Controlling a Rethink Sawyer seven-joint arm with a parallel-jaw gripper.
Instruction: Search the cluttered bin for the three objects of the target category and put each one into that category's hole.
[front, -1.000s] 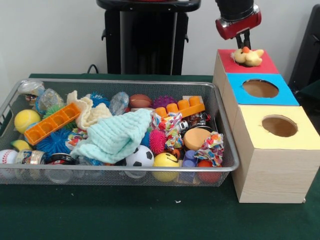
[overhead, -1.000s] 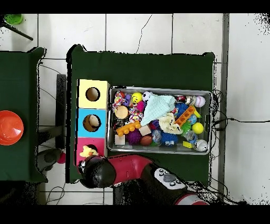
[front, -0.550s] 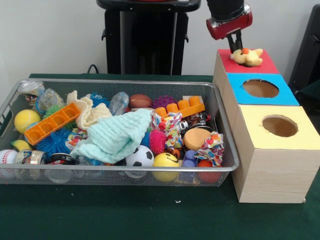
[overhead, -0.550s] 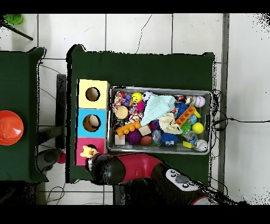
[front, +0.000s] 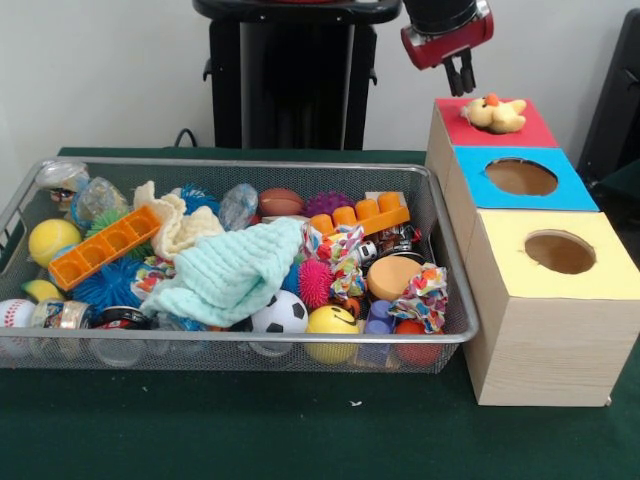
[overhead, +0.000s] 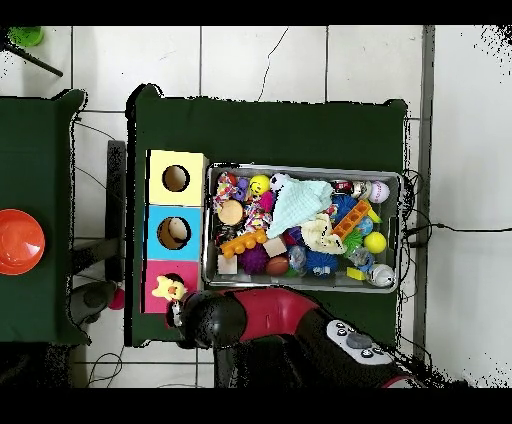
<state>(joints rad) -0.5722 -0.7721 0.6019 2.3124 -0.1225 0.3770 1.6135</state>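
A yellow plush duck (front: 496, 113) lies on the red top (front: 520, 131) of the far box, over its hole; the overhead view shows the duck (overhead: 168, 290) there too. My gripper (front: 460, 78) hangs in the air above and left of the duck, apart from it, fingers close together with nothing between them. The wire bin (front: 230, 350) holds mixed toys: a mint cloth (front: 228, 272), a soccer ball (front: 279, 312), a yellow smiley ball (front: 332, 325) and an orange block tray (front: 104, 245).
A blue-topped box with a hole (front: 520, 177) and a yellow-topped box with a hole (front: 560, 252) stand in a row right of the bin. An orange bowl (overhead: 20, 241) sits on a side table. My arm (overhead: 290, 320) lies along the bin's near side in the overhead view.
My gripper has lifted off the duck and moved up and left, away from the red box. The duck stays on the red top.
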